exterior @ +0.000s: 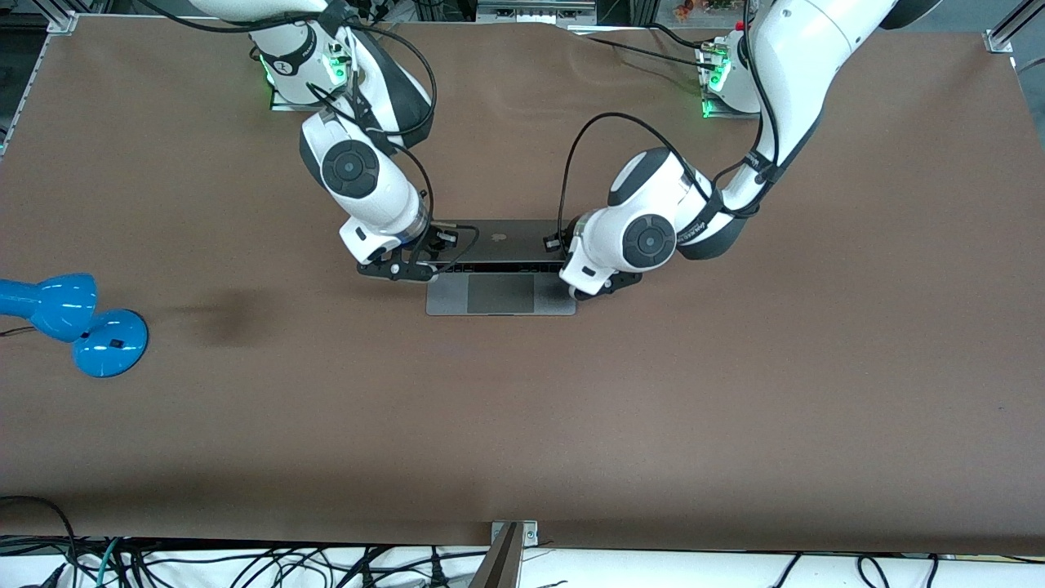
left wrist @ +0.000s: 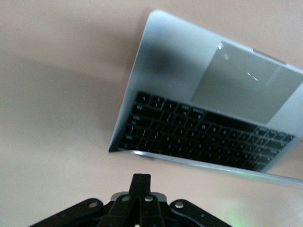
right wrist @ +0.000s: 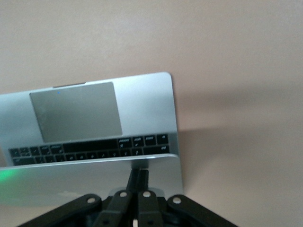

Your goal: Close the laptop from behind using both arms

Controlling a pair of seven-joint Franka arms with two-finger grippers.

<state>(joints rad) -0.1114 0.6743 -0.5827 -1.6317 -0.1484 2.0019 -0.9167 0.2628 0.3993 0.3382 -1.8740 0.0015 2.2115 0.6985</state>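
The grey laptop [exterior: 500,294] sits mid-table with its lid [exterior: 506,238] tilted low over the black keys, and the trackpad is still showing. My right gripper [exterior: 406,268] is at the lid's end toward the right arm. It is shut, with its fingertips [right wrist: 139,174] resting on the lid's outside [right wrist: 94,182] near the edge. My left gripper [exterior: 602,283] is at the lid's other end, shut and empty, in the left wrist view [left wrist: 141,179] just outside the lid's edge. I cannot tell whether it touches the lid. The keys [left wrist: 189,135] and trackpad [left wrist: 244,85] show under the lid.
A blue desk lamp [exterior: 73,322] lies near the table edge at the right arm's end. The brown table [exterior: 735,367] stretches wide around the laptop. Cables hang along the edge nearest the camera.
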